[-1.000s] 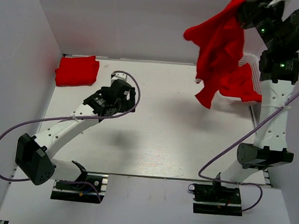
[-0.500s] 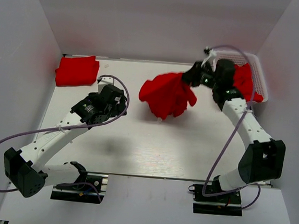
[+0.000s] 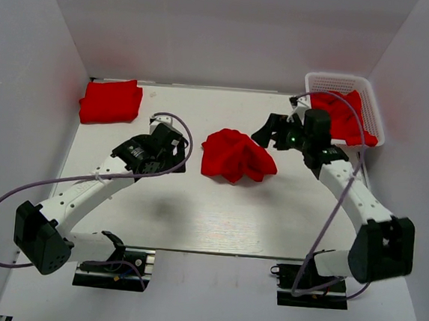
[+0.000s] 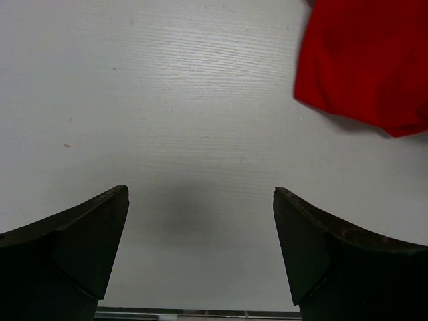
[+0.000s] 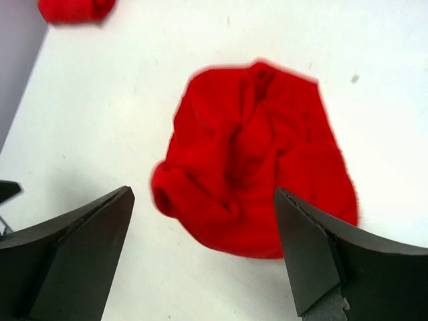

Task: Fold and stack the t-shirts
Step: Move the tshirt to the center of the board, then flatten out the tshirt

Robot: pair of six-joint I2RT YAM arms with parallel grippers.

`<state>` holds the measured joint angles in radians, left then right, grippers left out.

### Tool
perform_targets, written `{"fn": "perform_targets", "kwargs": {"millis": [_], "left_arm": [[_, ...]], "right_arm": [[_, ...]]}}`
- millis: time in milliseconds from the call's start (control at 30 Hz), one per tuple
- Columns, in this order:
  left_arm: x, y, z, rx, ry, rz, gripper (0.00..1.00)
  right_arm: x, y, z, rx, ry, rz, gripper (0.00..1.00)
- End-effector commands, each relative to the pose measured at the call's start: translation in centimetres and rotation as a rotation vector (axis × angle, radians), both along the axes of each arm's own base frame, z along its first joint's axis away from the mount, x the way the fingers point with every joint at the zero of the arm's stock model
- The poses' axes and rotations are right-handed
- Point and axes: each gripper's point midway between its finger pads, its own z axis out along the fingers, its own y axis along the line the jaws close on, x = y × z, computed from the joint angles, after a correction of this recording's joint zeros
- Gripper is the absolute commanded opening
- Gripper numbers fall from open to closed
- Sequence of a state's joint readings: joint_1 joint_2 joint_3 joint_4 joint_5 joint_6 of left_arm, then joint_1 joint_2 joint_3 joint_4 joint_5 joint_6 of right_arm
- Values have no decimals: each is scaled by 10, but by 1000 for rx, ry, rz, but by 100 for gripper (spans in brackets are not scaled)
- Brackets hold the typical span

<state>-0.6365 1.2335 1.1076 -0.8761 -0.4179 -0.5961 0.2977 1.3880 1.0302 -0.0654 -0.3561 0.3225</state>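
Top external view: a crumpled t-shirt (image 3: 236, 155) lies loose in the middle of the table (image 3: 217, 213), between the two grippers and touching neither. The right gripper (image 3: 266, 133) hangs just right of the heap, its jaws spread wide and holding nothing; in the right wrist view the same gripper (image 5: 204, 192) looks down on the bunched red cloth (image 5: 254, 160), which sits on the white surface beyond its parted fingers. The left gripper (image 3: 177, 144) is near the heap's left side, jaws also apart and empty over bare tabletop. A folded t-shirt (image 3: 111, 100) rests in the far left corner. More red t-shirts (image 3: 346, 116) fill the white basket (image 3: 334, 82) at far right.
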Motion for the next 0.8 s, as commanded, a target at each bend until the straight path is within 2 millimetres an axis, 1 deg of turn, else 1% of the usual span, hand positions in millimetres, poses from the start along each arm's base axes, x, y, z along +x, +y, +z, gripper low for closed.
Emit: {"fn": "perform_targets", "kwargs": {"millis": [0, 33, 67, 100, 133, 167, 200, 267, 300, 333, 367, 400, 433, 500, 533, 633, 667, 700, 733, 767], "left_arm": [[3, -17, 10, -60, -12, -87, 99], [5, -20, 11, -73, -18, -93, 99], [2, -21, 7, -74, -5, -99, 99], [3, -24, 8, -87, -11, -105, 99], [3, -26, 2, -88, 1, -110, 99], [5, -30, 2, -107, -4, -121, 99], [6, -33, 3, -121, -12, -128, 99], [10, -40, 0, -141, -14, -141, 99], [10, -41, -7, -133, -2, -140, 99], [11, -41, -10, -128, 6, -140, 99], [14, -43, -11, -130, 2, -140, 99], [17, -46, -17, -125, 11, -139, 99], [19, -47, -21, -121, 17, -139, 99], [26, -53, -28, -120, 18, -139, 99], [30, -55, -37, -110, 44, -130, 99], [46, -66, -43, -110, 41, -118, 99], [51, -70, -57, -95, 64, -116, 99], [58, -73, -59, -91, 57, -111, 99], [63, -76, -72, -76, 80, -109, 99], [65, -78, -78, -67, 93, -108, 99]], "right_arm": [[-8, -17, 20, -50, -75, -58, 91], [-15, -19, 25, -60, -92, -47, 91], [-25, -24, 19, -88, -66, -44, 91], [-27, -30, 18, -102, -66, -69, 91], [-32, -34, 19, -109, -67, -83, 91], [-36, -39, 23, -106, -76, -102, 91], [-39, -48, 9, -132, -46, -145, 91], [-44, -57, 16, -133, -70, -195, 91], [-48, -62, 6, -146, -50, -217, 91], [-51, -66, 11, -140, -63, -239, 91], [-51, -72, 14, -141, -74, -278, 91], [-53, -76, 8, -141, -58, -304, 91], [-52, -88, 10, -159, -68, -374, 91], [-54, -95, 6, -154, -54, -426, 91], [-52, -101, 3, -170, -53, -462, 91], [-50, -106, -4, -184, -13, -497, 91], [-49, -106, -10, -200, 5, -494, 91], [-46, -107, -14, -214, 29, -507, 91], [-45, -106, -18, -213, 49, -515, 91], [-42, -105, -26, -227, 73, -511, 91]]}}
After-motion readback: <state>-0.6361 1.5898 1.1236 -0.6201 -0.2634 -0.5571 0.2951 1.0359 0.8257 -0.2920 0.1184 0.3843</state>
